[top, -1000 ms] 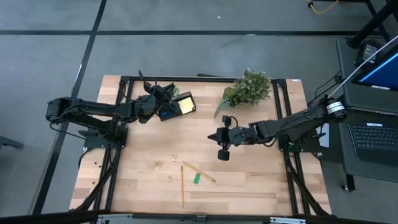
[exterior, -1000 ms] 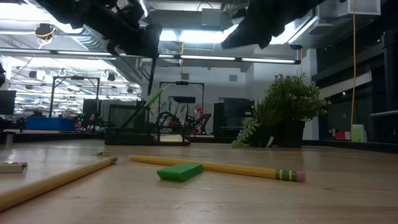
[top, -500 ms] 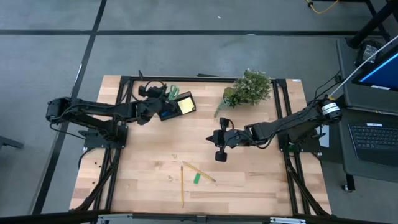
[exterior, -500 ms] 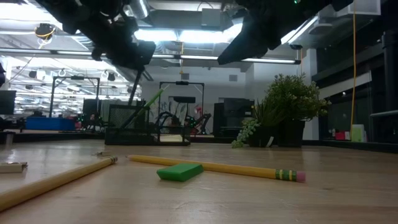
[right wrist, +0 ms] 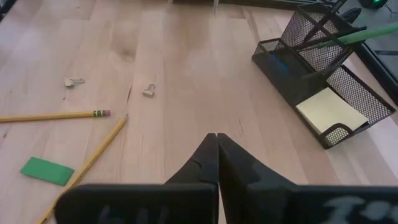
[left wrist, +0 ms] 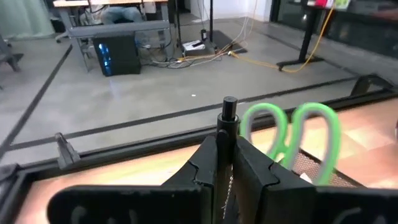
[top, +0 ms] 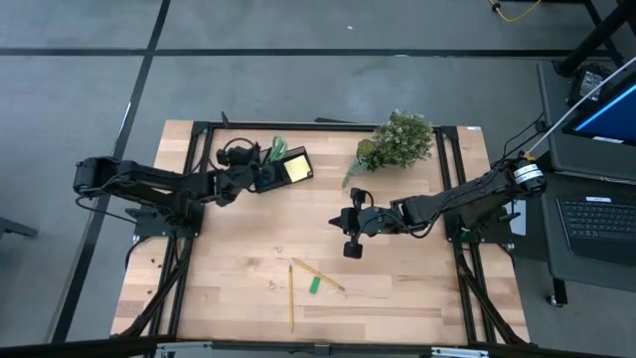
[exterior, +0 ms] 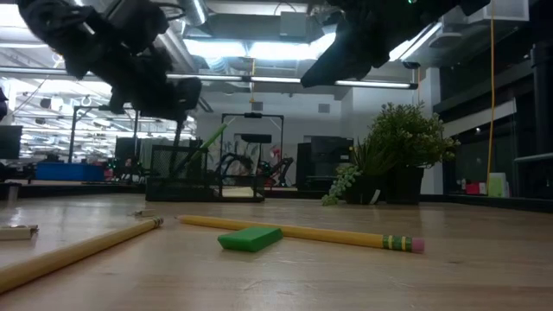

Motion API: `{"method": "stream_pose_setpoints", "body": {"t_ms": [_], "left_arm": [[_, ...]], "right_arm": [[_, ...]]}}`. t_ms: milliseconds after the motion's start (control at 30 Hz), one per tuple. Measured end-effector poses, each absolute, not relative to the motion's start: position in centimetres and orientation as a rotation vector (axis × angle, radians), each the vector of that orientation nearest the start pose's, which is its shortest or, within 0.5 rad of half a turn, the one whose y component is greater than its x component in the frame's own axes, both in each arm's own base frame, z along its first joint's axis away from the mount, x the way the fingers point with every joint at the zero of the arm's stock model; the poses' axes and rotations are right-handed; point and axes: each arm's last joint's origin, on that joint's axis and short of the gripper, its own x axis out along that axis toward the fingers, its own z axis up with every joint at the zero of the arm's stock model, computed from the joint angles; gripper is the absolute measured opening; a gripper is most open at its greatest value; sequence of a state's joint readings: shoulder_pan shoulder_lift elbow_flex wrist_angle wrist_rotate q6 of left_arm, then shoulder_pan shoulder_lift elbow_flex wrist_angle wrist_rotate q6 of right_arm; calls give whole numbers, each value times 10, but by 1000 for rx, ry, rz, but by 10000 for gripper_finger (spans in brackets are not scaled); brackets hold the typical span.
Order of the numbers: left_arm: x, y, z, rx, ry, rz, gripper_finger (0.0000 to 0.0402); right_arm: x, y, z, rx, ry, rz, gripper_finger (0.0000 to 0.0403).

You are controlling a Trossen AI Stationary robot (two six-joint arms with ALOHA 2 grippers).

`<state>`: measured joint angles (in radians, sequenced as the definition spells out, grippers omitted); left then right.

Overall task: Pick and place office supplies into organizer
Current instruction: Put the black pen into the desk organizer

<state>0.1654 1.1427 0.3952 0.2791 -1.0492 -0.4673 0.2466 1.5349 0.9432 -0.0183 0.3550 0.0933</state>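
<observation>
The right end effector (top: 348, 239) hangs above the middle of the desk (top: 417, 298) with its fingers pressed together and nothing between them, the two pencils (right wrist: 81, 168) and the green block (right wrist: 46, 171) lying loose on the near side and the organizer (right wrist: 323, 93) at the far left, already holding the scissors (left wrist: 292, 134) and sticky notes (right wrist: 329, 109). The left end effector (top: 227, 157) sits beside that organizer, fingers closed around a black pen (left wrist: 229, 115). For the next pick I would open the right fingers wide before dropping, line them across a pencil's shaft near its middle, and lift straight up so the block beside it is not nudged
</observation>
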Motion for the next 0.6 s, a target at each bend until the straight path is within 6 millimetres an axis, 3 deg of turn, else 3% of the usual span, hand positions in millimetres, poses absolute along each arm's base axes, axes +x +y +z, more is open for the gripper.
{"method": "stream_pose_setpoints", "body": {"t_ms": [267,600], "left_arm": [[192,57,173,-204,163,1234,25],[192,56,172,-242,159,1197,72]], "right_arm": [[318,70,226,-90,576,-132,2],[318,70,227,-83,564,-132,2]]}}
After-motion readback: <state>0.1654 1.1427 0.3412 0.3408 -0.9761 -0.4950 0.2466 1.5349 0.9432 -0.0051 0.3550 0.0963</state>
